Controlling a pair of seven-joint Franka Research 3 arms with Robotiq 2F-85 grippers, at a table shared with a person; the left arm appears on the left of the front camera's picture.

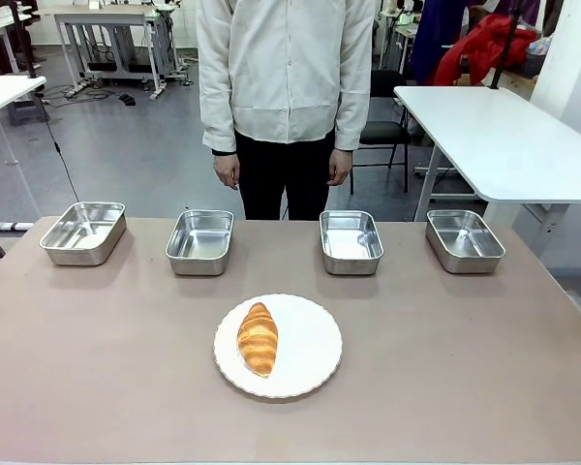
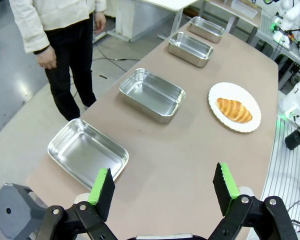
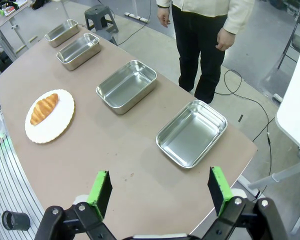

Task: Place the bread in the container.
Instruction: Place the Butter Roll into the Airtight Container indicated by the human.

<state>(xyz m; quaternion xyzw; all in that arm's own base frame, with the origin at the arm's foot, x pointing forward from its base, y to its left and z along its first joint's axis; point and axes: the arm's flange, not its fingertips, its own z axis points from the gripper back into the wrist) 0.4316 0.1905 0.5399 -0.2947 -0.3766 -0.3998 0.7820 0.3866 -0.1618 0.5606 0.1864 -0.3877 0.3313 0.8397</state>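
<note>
The bread (image 1: 258, 337), a golden-brown croissant, lies on a round white plate (image 1: 310, 360) near the table's front middle. Behind it, several alike steel containers stand in a row, all empty: far left (image 1: 83, 232), middle left (image 1: 199, 241), middle right (image 1: 351, 241), far right (image 1: 464, 240). In the left wrist view my left gripper (image 2: 163, 170) hangs open above the table's left end, near a container (image 2: 87, 152), with the bread (image 2: 234, 110) farther off. My right gripper (image 3: 159, 173) is open above the right end, close to a container (image 3: 191, 132); the bread (image 3: 44, 108) lies far from it.
A person stands at the far edge behind the middle containers, hands (image 1: 228, 172) hanging down at their sides. A white table (image 1: 504, 136) stands beyond the back right corner. Bare brown tabletop (image 1: 445, 368) lies around the plate.
</note>
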